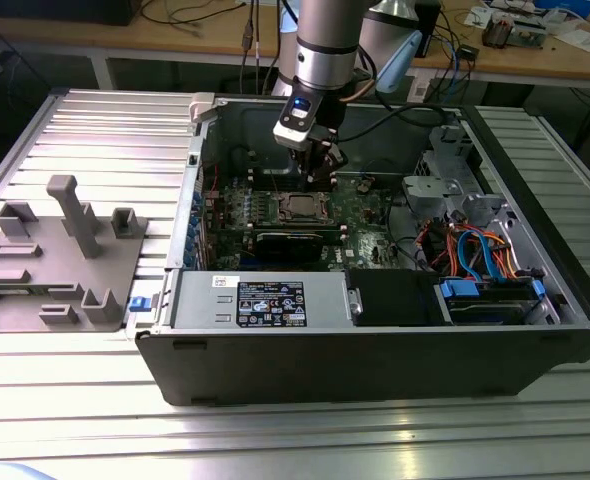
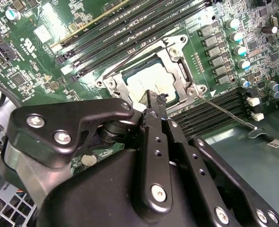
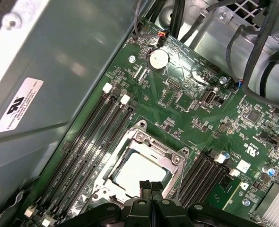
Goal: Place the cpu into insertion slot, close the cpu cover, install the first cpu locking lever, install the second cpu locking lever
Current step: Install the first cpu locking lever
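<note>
A big black computer box [image 1: 375, 370] lies open on a silver table [image 1: 95, 120], and a grey plastic stand [image 1: 65, 260] sits on the table at the exterior view's left. Inside the box are a grey metal block [image 1: 320, 300] with a sticker and some blue and orange wires [image 1: 475, 248]. The green board [image 3: 196, 109] has a round shiny battery [image 3: 159, 58] and long black slots [image 3: 97, 137], next to a grey wall with a white sticker [image 3: 17, 105].
</note>
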`<state>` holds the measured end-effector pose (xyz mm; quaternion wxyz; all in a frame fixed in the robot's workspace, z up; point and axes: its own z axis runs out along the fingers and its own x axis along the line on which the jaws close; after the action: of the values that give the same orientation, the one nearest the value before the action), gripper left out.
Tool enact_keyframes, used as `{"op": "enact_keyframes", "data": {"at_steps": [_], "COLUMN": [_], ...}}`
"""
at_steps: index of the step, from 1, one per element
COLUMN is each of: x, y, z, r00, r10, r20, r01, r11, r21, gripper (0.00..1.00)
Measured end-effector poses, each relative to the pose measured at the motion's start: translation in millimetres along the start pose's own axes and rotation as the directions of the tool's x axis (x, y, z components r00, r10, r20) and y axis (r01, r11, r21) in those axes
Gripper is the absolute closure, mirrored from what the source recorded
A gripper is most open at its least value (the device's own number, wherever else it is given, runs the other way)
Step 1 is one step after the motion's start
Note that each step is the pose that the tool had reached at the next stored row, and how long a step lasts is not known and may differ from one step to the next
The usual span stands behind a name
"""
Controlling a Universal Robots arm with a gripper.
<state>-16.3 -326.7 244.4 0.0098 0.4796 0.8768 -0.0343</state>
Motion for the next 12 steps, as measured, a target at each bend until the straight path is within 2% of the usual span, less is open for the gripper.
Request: {"op": "enact_keyframes", "data": {"at_steps": [12], "x": [0.0], "y": [0.0], "z": [0.0], "r00": [0.9997], "r10": [-0.023], "r20": [0.0012], "r01": [0.023], "r11": [0.9997], "r21": [-0.0011], "gripper": [0.89]}}
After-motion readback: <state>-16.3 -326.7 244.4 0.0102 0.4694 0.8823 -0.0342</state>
